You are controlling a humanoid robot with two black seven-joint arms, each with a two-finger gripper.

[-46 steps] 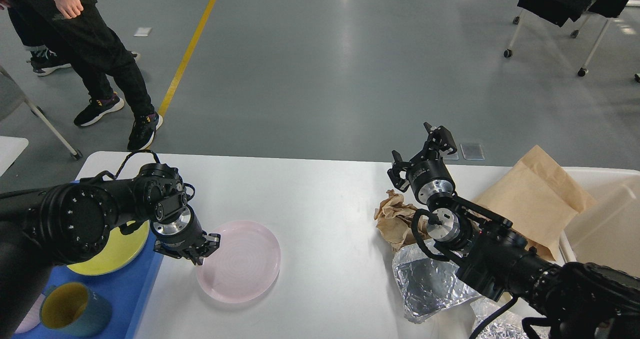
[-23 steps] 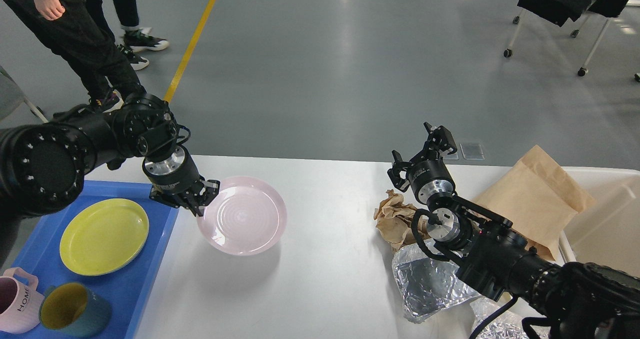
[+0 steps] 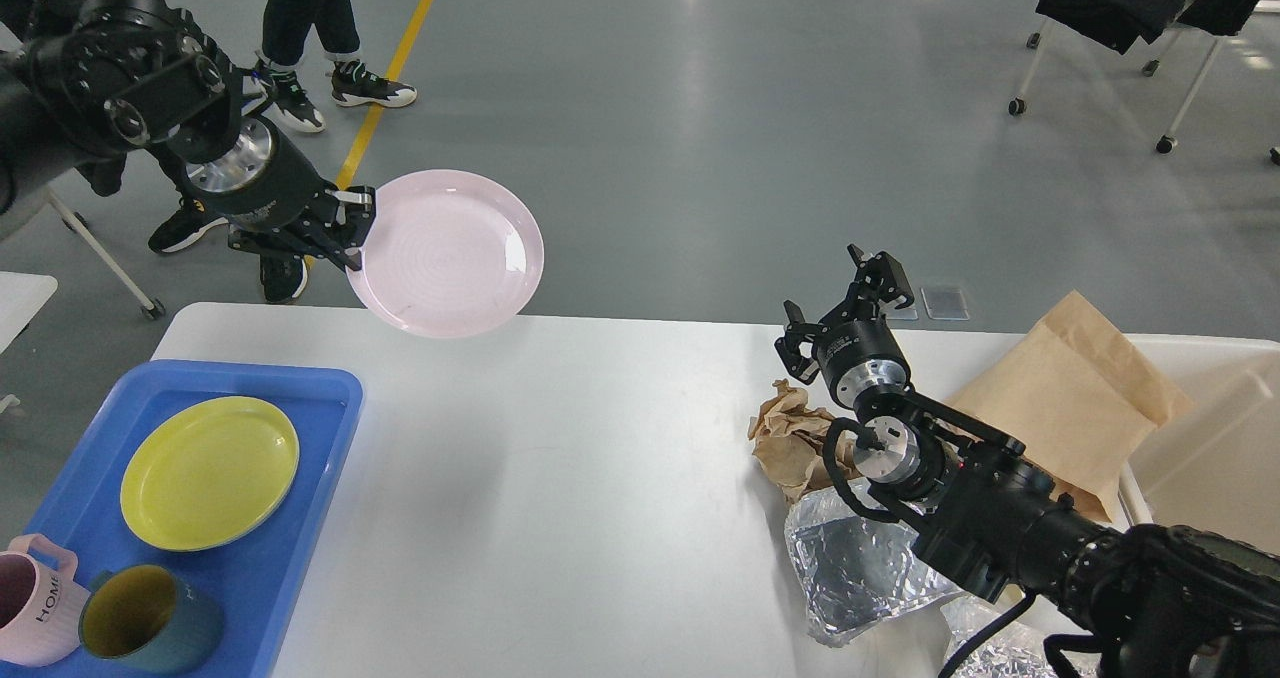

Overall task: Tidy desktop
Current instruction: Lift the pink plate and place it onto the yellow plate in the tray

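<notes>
My left gripper (image 3: 345, 228) is shut on the left rim of a pink plate (image 3: 450, 253), which hangs high above the far left edge of the white desktop (image 3: 560, 488). My right gripper (image 3: 845, 308) stands open over the desktop's far right, holding nothing. Just below it lie a crumpled brown paper ball (image 3: 790, 438) and crumpled silver foil (image 3: 860, 568), partly hidden by my right arm. A flat brown paper bag (image 3: 1075, 398) leans on the cream-white bin (image 3: 1215, 438).
A blue tray (image 3: 290, 548) at the front left holds a yellow plate (image 3: 210, 473), a pink mug (image 3: 30, 598) and a teal mug (image 3: 150, 623). People's legs (image 3: 310, 28) stand on the floor behind the table. Wheeled chairs (image 3: 1130, 18) are at the far right.
My left gripper closed on the pink plate's rim, lifted it off the desktop and carried it up and back. The tray is now uncovered. My right arm has not moved.
</notes>
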